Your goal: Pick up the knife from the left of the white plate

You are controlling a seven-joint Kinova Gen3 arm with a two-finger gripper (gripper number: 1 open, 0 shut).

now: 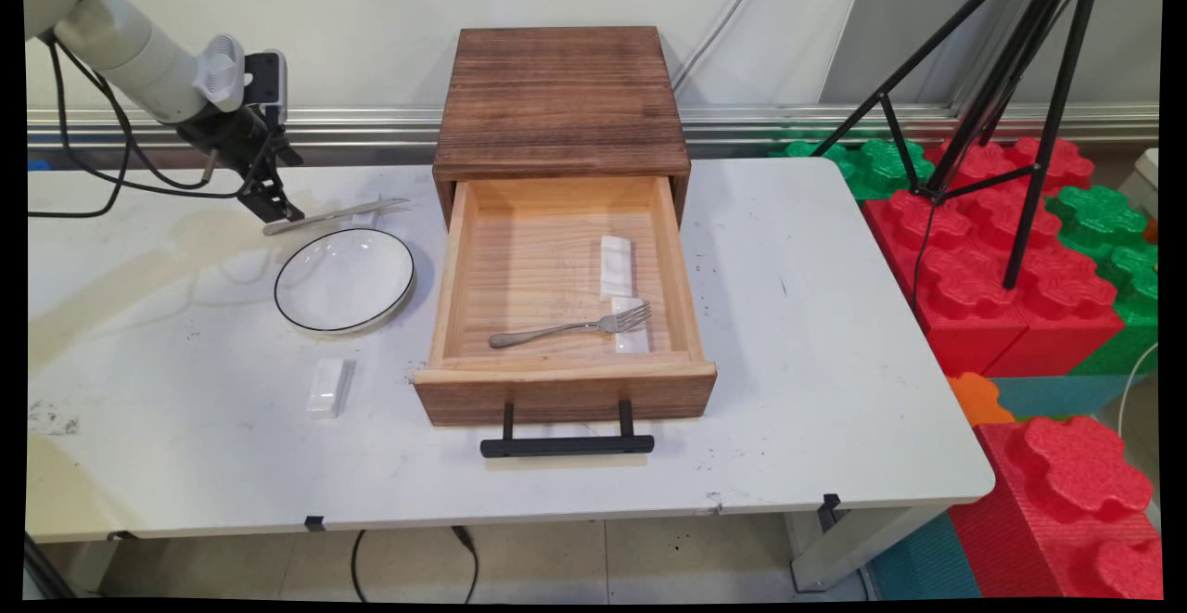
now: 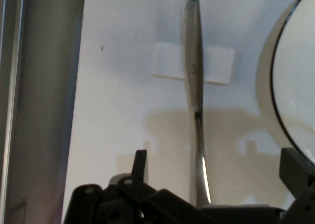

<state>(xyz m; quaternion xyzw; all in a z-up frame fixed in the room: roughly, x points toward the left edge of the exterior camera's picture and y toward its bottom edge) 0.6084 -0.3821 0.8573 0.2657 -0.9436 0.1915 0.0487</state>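
Jaws apart and hovering low over the handle end of a knife (image 2: pixel 196 86) propped on a small white rest (image 2: pixel 170 61) near the desk's (image 1: pixel 816 335) far left edge, just behind the black-rimmed plate (image 1: pixel 344 279), gripper (image 2: pixel 216 177) lined up along the blade.

No lettering, label or number can be read anywhere, as far as these views show.
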